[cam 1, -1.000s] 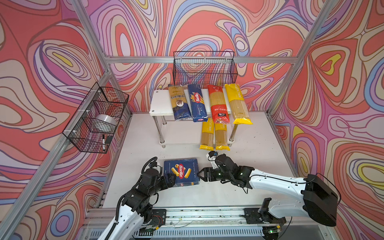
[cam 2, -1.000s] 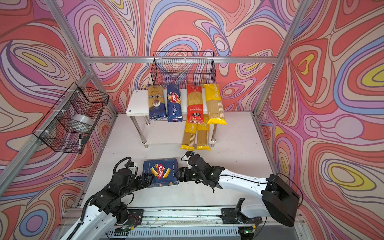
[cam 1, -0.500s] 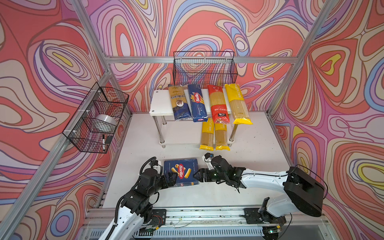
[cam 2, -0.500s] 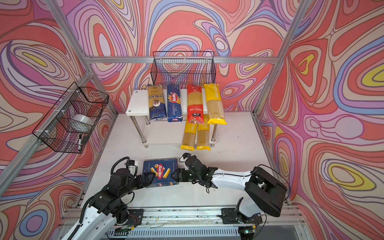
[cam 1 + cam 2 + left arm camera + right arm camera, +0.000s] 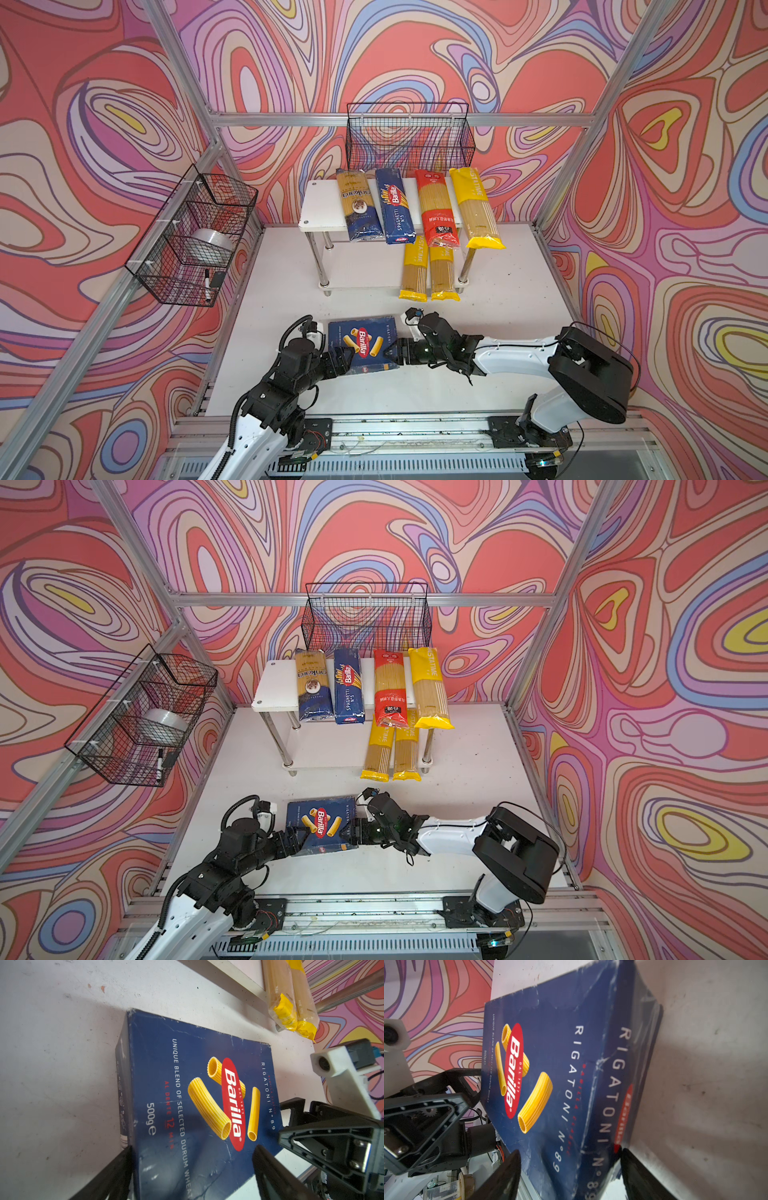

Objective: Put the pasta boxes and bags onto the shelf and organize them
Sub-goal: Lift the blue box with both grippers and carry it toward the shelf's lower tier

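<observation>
Barilla rigatoni box [image 5: 361, 345] was at the front of the surface [image 5: 498, 311], well short of the shelf [image 5: 320, 208], left hand [image 5: 348, 356] clamped on its near-left corner, right hand [image 5: 392, 353] open around its near-right corner

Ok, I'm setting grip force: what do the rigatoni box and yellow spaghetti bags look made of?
Rigatoni box: probably printed cardboard, matte; edges scuffed white and creased.
Yellow spaghetti bags: seemingly thin glossy plastic film; crimped ends, strands visible through it.
</observation>
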Robot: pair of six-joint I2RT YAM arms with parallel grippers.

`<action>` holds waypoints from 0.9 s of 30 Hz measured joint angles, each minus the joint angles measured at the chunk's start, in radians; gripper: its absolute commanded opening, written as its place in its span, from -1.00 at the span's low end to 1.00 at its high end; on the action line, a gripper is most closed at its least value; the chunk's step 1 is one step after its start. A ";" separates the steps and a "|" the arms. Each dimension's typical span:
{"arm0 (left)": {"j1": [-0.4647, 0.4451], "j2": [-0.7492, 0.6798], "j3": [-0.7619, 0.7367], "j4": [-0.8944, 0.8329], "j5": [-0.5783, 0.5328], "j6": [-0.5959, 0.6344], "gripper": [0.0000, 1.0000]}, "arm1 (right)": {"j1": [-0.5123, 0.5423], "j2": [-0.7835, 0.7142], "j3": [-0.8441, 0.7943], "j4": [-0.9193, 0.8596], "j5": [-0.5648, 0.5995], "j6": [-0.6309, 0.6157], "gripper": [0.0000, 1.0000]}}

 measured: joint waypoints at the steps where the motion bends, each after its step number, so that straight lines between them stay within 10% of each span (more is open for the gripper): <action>1: 0.000 0.004 0.000 0.001 0.002 0.000 0.78 | 0.000 0.003 0.000 0.002 -0.002 0.001 0.55; 27: -0.049 0.101 0.068 0.051 -0.034 0.022 0.82 | 0.027 -0.001 0.087 -0.119 -0.004 -0.055 0.53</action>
